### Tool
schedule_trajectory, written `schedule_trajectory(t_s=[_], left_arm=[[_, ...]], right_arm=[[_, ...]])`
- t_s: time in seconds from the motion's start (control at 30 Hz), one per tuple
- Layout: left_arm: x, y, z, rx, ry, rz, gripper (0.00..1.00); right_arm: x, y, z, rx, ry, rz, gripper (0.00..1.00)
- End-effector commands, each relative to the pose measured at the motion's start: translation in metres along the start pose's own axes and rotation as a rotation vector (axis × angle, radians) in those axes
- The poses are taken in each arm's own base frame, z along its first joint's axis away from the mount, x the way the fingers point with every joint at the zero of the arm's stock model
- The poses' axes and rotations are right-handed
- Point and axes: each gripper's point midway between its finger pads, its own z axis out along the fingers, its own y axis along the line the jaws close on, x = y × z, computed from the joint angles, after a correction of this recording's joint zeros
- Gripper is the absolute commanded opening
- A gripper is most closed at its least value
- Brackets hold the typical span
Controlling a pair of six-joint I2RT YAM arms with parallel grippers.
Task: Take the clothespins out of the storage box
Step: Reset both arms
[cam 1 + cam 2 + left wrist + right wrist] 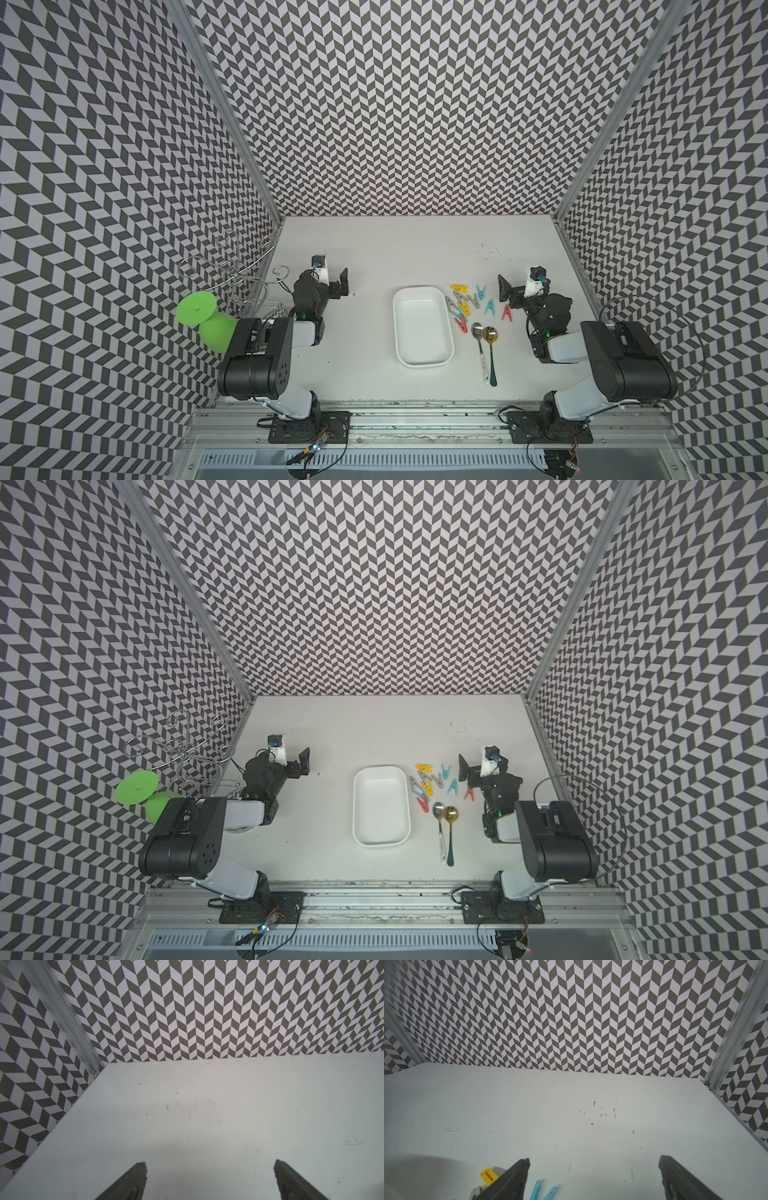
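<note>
- Wire stand (245, 286) at far left by the side wall, green disc (195, 312) beside it, both partly behind the left arm. Only the top views show them.
- left hand (209, 1164): the wrist view shows its fingers spread wide with nothing between them, over bare desk (207, 1115) with patterned wall ahead. In a top view it (338, 284) sits well left of the box.
- storage box (422, 328) sits mid-desk between the arms, long side running front to back, in both top views (380, 808). Neither wrist view shows it clearly.
- clothespins (473, 300) are all out on the desk, just right of the box's far half. Grey, yellow, red and blue ones bunch near the rim. Two light blue and one red peg (506, 312) lie apart, nearer the right arm.
- spoons (484, 353), silver and gold, lie side by side just in front of the bunch, handles toward the front edge. Top views only.
- right hand (593, 1160) is open and grips nothing. Its wrist view catches a yellow peg end (489, 1176) and light blue peg tips (536, 1187) on either side of one finger. In a top view it (509, 291) is just right of the pegs.
</note>
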Motion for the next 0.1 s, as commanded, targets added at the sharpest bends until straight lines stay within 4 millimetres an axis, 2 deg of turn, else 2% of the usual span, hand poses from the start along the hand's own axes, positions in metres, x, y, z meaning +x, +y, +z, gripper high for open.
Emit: schedule_trajectory(t_s=[0.0, 0.07], left_arm=[[-0.0190, 0.0052, -0.0170, -0.049, -0.118, 0.005, 1.00], [-0.0147, 0.0062, -0.0243, -0.058, -0.145, 0.002, 1.00]], right_arm=[[-0.0164, 0.0002, 0.0025, 0.005, -0.052, -0.013, 1.00], [-0.0159, 0.0005, 0.0019, 0.004, -0.051, -0.014, 1.00]])
